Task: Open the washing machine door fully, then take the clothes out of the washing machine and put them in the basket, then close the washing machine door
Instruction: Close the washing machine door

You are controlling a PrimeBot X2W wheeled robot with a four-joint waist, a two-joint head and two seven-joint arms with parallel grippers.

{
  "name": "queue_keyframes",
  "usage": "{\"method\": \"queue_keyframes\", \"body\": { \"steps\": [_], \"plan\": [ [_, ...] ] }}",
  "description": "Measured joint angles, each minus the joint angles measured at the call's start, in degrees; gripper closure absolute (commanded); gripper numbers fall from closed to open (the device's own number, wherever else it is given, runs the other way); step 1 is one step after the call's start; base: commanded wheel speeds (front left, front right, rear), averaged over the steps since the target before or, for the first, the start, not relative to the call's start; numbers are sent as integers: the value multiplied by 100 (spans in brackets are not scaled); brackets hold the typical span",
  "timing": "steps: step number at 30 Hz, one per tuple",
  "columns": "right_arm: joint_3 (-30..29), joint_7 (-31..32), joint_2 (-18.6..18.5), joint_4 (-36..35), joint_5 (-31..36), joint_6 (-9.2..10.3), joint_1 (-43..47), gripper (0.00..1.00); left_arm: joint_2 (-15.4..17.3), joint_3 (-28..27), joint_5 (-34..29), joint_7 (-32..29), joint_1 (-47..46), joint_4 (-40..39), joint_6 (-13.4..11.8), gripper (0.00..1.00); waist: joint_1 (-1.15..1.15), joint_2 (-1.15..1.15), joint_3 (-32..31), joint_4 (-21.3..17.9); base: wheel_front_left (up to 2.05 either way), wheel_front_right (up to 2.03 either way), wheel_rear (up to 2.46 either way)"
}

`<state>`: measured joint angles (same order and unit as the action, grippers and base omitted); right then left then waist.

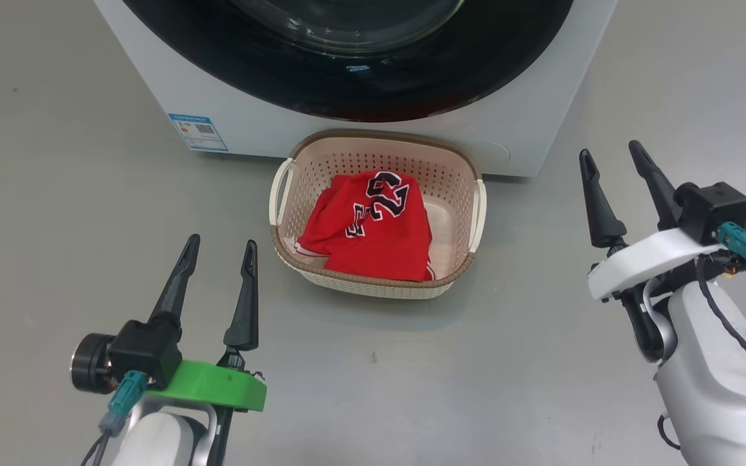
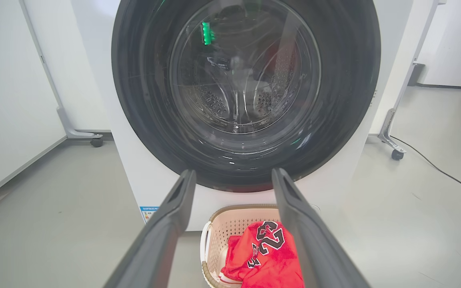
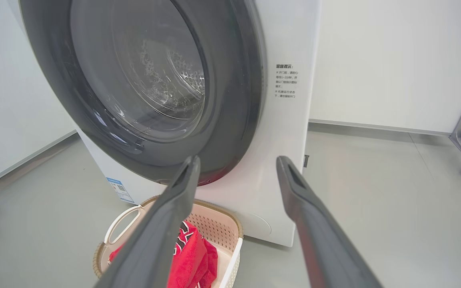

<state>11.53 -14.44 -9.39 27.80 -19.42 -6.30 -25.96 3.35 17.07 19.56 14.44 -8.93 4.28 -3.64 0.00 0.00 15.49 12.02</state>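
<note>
The red sports garments (image 1: 379, 233) bearing a dark "23" lie in the small cream perforated plastic basket (image 1: 373, 288), just before the big white washing machine (image 1: 250, 116). Its round black-rimmed glass door (image 2: 246, 80) looks shut. The left pincer (image 1: 223, 241) and right pincer (image 1: 609, 149) stand released and empty, so the task seems done.

The white washing machine (image 1: 146, 77) stands at the far side, with a small blue label (image 1: 197, 132) low on its front left. Its round door (image 1: 451, 77), a glossy black rim around clear glass, sits shut against the front. Just on the near side, the cream perforated basket (image 1: 373, 288) rests on the floor. It holds the crumpled red clothes (image 1: 379, 246), with a dark "23" facing up.
</note>
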Motion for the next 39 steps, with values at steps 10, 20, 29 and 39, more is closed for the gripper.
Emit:
{"method": "queue_keyframes", "body": {
  "steps": [10, 20, 29, 39],
  "plan": [
    [-137, 0, 201, -536, 2, 214, 1026, 0, 86, 22, -1, 0, 241, 277, 91, 0, 0, 0, -413, -310, 0, 0, 0],
    [-169, 0, 255, -1020, 67, 356, 1832, 0, 126, 16, 4, 0, 503, 419, 99, 0, 0, 0, -826, -580, 0, 0, 0],
    [-240, 0, 277, -1401, 116, 550, 2420, 0, 136, 5, 29, 0, 628, 423, 101, 0, 0, 0, -1089, -776, 0, 0, 0],
    [-256, 0, 320, -1688, 148, 648, 2820, 0, 160, -2, 46, 0, 787, 446, 126, 0, -1, 0, -1265, -925, 0, 0, 0]
  ]
}}
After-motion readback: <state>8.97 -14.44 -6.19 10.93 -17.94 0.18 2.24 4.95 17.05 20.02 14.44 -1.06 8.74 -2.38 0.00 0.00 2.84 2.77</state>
